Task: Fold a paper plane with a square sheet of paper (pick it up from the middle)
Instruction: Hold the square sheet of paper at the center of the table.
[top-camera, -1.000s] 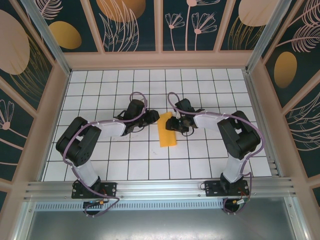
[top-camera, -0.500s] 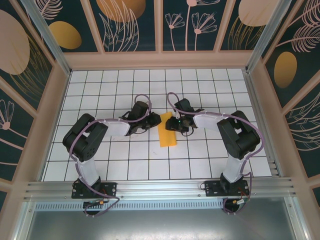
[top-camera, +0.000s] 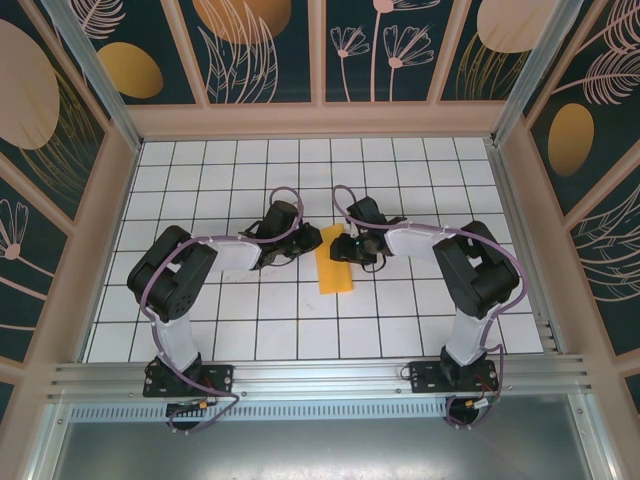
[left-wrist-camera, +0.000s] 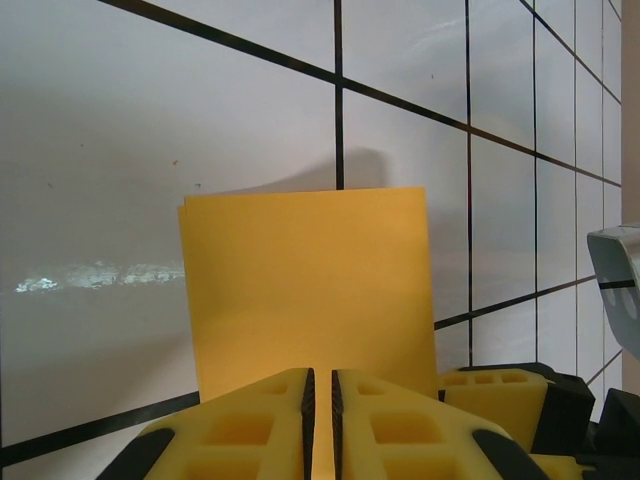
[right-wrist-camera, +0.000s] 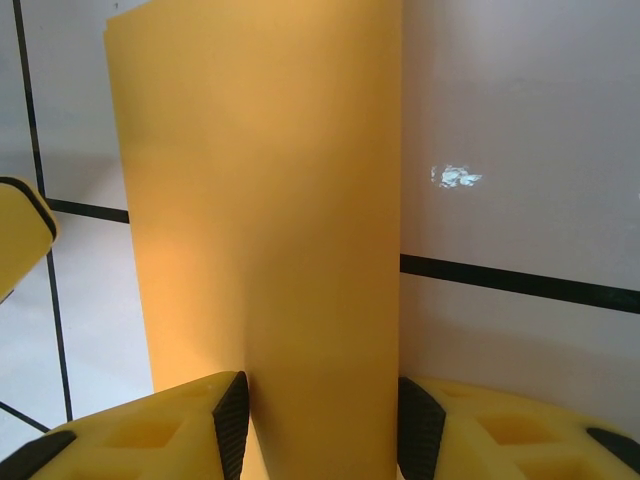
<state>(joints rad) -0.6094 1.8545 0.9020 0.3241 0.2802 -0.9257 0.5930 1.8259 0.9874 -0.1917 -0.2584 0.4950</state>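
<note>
The square sheet of paper (top-camera: 334, 262) lies on the bench (top-camera: 200, 185) at its centre, between the two arms. The left claw (top-camera: 302, 240) sits just left of the sheet's far half. The right claw (top-camera: 346, 249) sits over the sheet's right part, at the same far end. From the left wrist, the sheet extends ahead of the claw, its near edge apparently between the fingers. From the right wrist, the sheet runs forward between both fingers, touching each.

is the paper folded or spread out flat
Folded: the paper is a narrow rectangle, not a square, and the left wrist view shows two stacked edges.
</note>
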